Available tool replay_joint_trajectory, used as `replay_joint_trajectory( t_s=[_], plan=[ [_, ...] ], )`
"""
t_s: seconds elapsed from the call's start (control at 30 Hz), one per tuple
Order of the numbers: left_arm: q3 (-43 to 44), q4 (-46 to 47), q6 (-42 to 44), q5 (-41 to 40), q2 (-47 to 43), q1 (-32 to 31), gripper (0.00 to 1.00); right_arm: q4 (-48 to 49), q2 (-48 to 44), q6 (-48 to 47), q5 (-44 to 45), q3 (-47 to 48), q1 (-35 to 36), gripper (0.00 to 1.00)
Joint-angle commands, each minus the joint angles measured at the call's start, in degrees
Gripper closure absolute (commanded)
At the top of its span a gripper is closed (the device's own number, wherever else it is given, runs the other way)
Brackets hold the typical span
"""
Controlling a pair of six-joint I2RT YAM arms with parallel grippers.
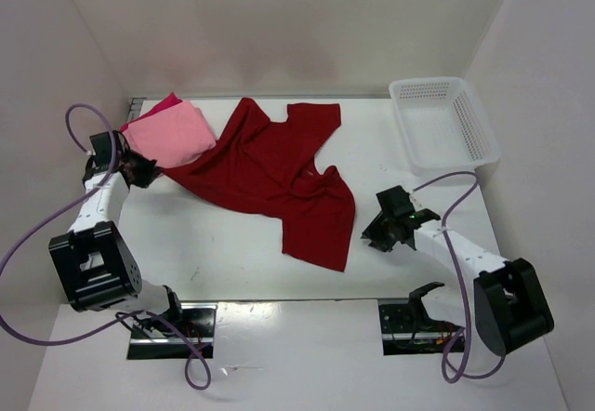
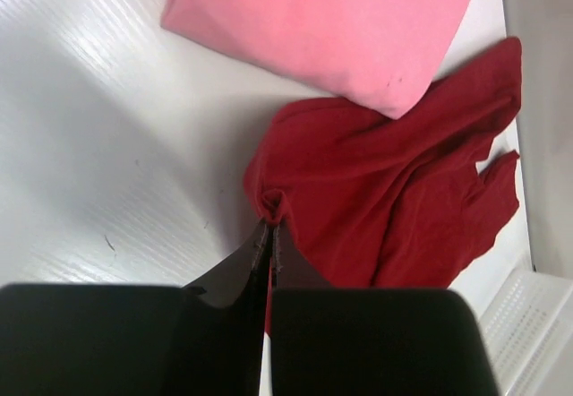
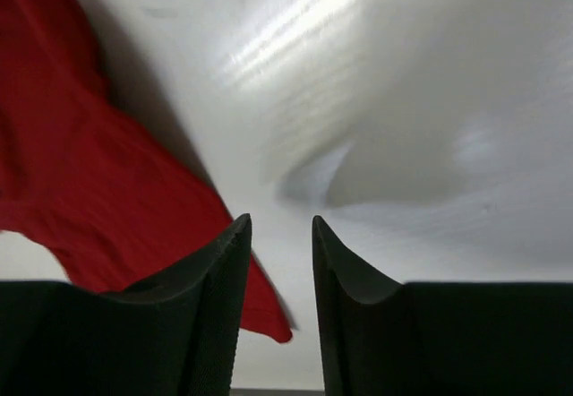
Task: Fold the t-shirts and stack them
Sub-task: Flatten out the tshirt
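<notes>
From above, the dark red shirt point(image 1: 270, 174) sprawls crumpled across the table point(image 1: 214, 244), its left edge touching the folded pale pink shirt point(image 1: 172, 132); the basket point(image 1: 444, 121) sits far right. Left wrist: the left claw point(image 2: 271, 228) is pressed together, pinching a small bunch of red cloth; pulling may drag the pink shirt askew. Right wrist: the right claw point(image 3: 279, 235) stands spread and empty, the hem just beside it; closing here would likely catch nothing.

Looks like a robotics lab cell: boxed in by bare white walls point(image 1: 279, 20), floored with a plain white table point(image 1: 214, 244). Left arm point(image 1: 98, 206) and right arm point(image 1: 456, 248) bolted along the bottom of the frame, trailing purple cables point(image 1: 91, 107). Farther up, t-shirts point(image 1: 270, 169) and a lattice basket point(image 1: 476, 125).
</notes>
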Motion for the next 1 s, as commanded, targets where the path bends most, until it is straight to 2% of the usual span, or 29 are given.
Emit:
replay_joint_trajectory(
  t_s=[0.0, 0.13, 0.3, 0.57, 0.83, 0.9, 0.93, 0.97],
  plan=[
    [-2.13, 4.65, 1.61, 3.54, 0.56, 0.02, 1.0, -4.28, 2.81, 3.57, 0.1, 2.64, 4.42, 0.61],
    [-4.07, 5.19, 1.61, 4.6, 1.08, -1.21, 1.0, -2.8, 2.63, 7.27, -2.45, 1.24, 11.89, 0.51],
    [-5.21, 5.19, 1.61, 5.13, 1.61, -2.53, 1.0, -0.5, 2.63, 8.84, -5.88, -2.44, 15.24, 0.49],
    [-5.21, 4.04, 1.61, 5.13, 1.52, -3.67, 1.0, -0.16, -2.99, 10.87, -10.18, -8.51, 16.48, 0.58],
    [-7.06, 2.99, 1.61, 3.55, -0.75, -4.2, 1.0, 4.68, 2.72, 10.17, -9.14, -6.94, 16.48, 0.69],
    [-7.06, 2.99, 1.61, 3.54, -1.46, -4.2, 1.0, 6.68, 3.25, 9.65, -8.17, -6.23, 16.48, 0.69],
    [-7.06, 2.47, 1.61, 3.54, -1.46, -4.2, 1.0, 7.4, 4.73, 9.64, -8.17, -6.23, 16.48, 0.73],
    [-7.06, 2.46, 1.61, 3.54, -1.46, -4.2, 1.0, 7.41, 5.53, 8.95, -8.17, -5.44, 16.48, 0.84]
  ],
)
